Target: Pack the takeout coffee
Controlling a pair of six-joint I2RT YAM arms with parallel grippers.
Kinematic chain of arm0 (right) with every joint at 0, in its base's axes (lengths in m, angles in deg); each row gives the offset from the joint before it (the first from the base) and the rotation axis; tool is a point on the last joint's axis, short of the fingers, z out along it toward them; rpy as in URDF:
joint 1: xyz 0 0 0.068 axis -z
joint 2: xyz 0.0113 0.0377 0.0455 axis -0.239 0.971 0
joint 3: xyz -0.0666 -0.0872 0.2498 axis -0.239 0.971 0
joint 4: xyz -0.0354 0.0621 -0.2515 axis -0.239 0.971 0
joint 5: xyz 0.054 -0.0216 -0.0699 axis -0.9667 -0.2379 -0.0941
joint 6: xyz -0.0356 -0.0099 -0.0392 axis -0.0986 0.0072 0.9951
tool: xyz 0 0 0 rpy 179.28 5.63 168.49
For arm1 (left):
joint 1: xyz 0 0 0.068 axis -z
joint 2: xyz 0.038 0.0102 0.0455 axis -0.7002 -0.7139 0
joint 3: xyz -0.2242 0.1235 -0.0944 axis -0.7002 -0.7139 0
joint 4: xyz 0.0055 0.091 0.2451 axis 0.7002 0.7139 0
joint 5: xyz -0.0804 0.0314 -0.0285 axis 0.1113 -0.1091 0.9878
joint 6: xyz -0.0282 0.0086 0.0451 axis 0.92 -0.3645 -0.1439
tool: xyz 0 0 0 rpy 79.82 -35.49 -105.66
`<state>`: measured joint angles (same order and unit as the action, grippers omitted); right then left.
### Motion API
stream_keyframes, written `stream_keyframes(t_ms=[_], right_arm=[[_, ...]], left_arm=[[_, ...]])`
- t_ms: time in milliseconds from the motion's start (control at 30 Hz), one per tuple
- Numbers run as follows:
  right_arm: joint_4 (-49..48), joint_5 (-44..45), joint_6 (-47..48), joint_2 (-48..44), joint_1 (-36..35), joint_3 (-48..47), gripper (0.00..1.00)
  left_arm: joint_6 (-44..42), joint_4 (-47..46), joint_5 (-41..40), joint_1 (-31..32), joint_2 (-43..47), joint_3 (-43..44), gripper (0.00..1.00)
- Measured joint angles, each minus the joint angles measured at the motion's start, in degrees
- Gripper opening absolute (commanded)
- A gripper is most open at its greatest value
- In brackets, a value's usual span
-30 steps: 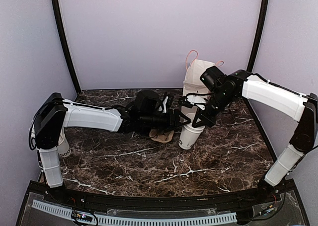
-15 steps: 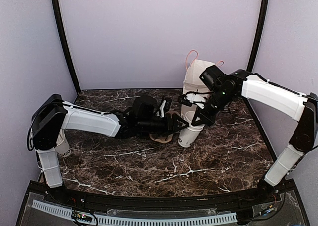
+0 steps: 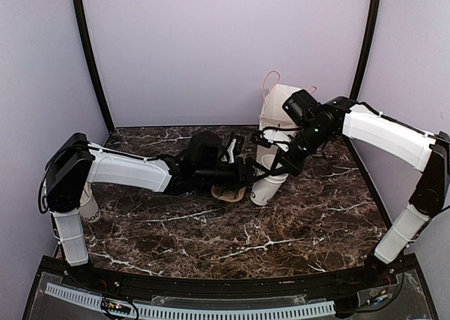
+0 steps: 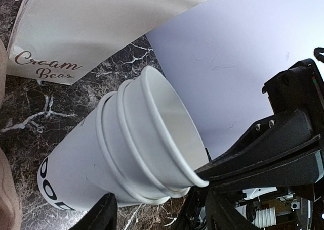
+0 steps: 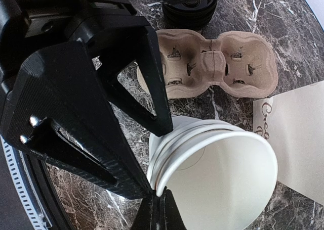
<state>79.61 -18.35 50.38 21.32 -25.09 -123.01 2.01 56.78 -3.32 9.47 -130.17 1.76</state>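
Marble tabletop (image 3: 211, 235) at mid-frame: my right pincer (image 5: 157, 195) pinches the rim of tilted nested white cups (image 4: 101, 159); my left pincer (image 3: 246, 176) is spread, its tips at one side of them. Where the lidded takeout coffee is, I cannot tell.

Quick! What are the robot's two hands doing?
Left gripper: open, fingertips at one side of the stacked cups.
Right gripper: shut, pinching the rim of the inner cup.

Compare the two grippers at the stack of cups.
The right gripper is shut, pinching the inner rim of the stack of nested white cups; the left gripper has jaws spread wide, its tips at one side of that stack, near the rims. The right reaches down from above; the left reaches in sideways, well above the marble table. Both meet at the same tilted stack.
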Motion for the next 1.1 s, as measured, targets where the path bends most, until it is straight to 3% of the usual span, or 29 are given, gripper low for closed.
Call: stream_keyframes(t_ms=[767,1100], right_arm=[[2.38,-1.90,0.63,-0.52,1.05,-0.20,0.00],[5.20,-6.23,4.74,-4.57,1.62,-4.94,0.00]], left_arm=[[2.10,0.85,0.52,0.00,-2.86,2.36,0.58],[4.39,9.99,-2.71,0.83,-5.88,4.96,0.55]])
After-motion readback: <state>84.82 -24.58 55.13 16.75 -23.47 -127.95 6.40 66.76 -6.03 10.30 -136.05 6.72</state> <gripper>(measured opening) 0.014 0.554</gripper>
